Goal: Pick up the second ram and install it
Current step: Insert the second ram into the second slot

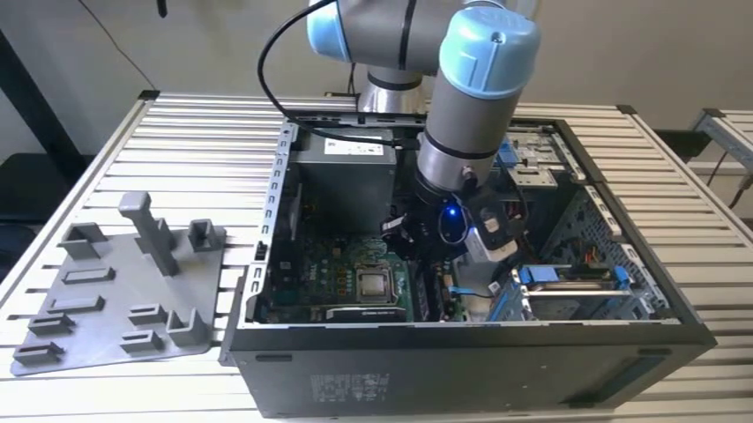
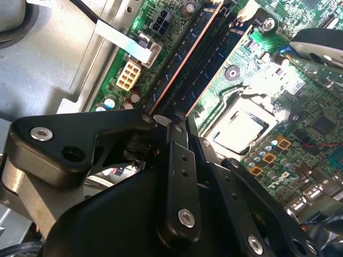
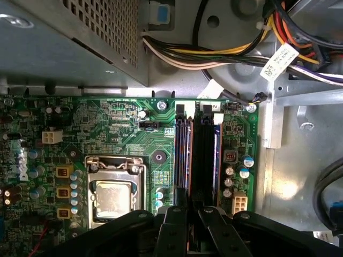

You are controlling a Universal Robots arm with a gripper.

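Second ram, dark blue-green circuit-board stick (image 2: 211, 67), upright in motherboard slot in second wrist view; black claw (image 2: 170, 124) drawn narrow at its end, actual grip impossible to tell.

First wrist view: same stick (image 3: 183, 155) just beside twin stick (image 3: 217, 155).

Exterior view: blue-capped arm (image 1: 471, 115) at one o'clock of silver processor socket (image 1: 374, 284).

Likely risk: uneven push, one end unlatched.
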